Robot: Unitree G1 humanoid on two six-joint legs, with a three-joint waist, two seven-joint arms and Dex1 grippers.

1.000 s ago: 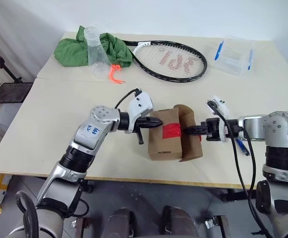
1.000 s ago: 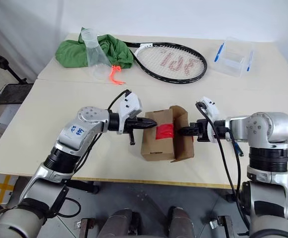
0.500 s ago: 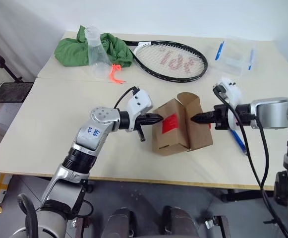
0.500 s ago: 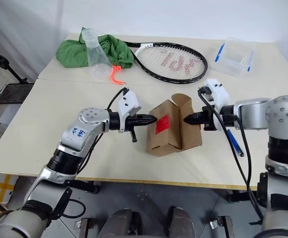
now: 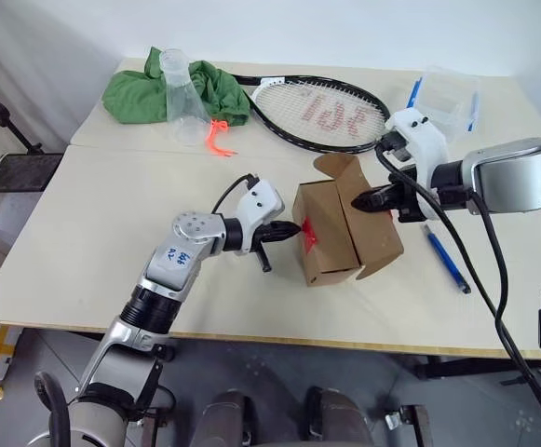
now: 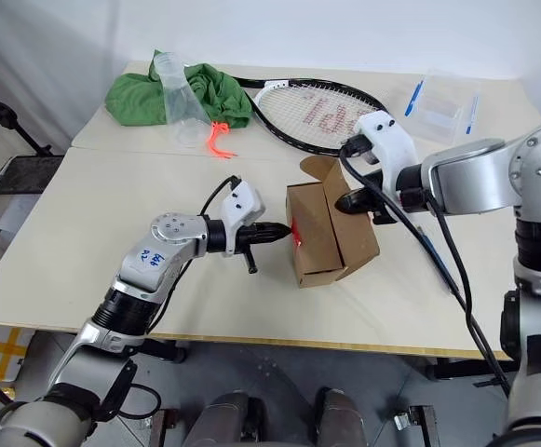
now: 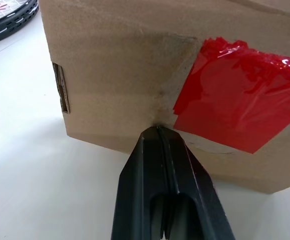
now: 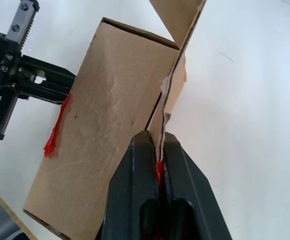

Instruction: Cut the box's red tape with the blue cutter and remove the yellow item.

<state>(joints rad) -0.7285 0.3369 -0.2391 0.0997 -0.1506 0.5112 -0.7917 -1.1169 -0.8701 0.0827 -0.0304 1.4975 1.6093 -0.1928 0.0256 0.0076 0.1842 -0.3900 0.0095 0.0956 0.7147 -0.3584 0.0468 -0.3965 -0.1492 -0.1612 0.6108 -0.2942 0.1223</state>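
Observation:
The brown cardboard box (image 5: pixel 340 233) stands tipped up on one long side at the middle of the table, an open flap (image 8: pixel 177 20) sticking up. My right gripper (image 5: pixel 358 199) is shut on the edge of a flap (image 8: pixel 168 107) and holds the box up. The red tape (image 7: pixel 239 107) sits on the box face turned toward my left gripper (image 5: pixel 293 230). That gripper is shut, empty, its tips touching the cardboard just beside the tape. The blue cutter (image 5: pixel 445 259) lies on the table to the right of the box. The yellow item is hidden.
At the back of the table lie a tennis racket (image 5: pixel 321 112), a green cloth (image 5: pixel 140 93) with a clear cup (image 5: pixel 182 98) and an orange cord (image 5: pixel 216 138), and a clear container with blue clips (image 5: pixel 442 93). The table's front edge (image 5: pixel 251 337) runs close below the box.
My right gripper has risen and rolled with the flap in it, tipping the box up on one long side and turning its taped face toward the left gripper. The left gripper has hardly moved.

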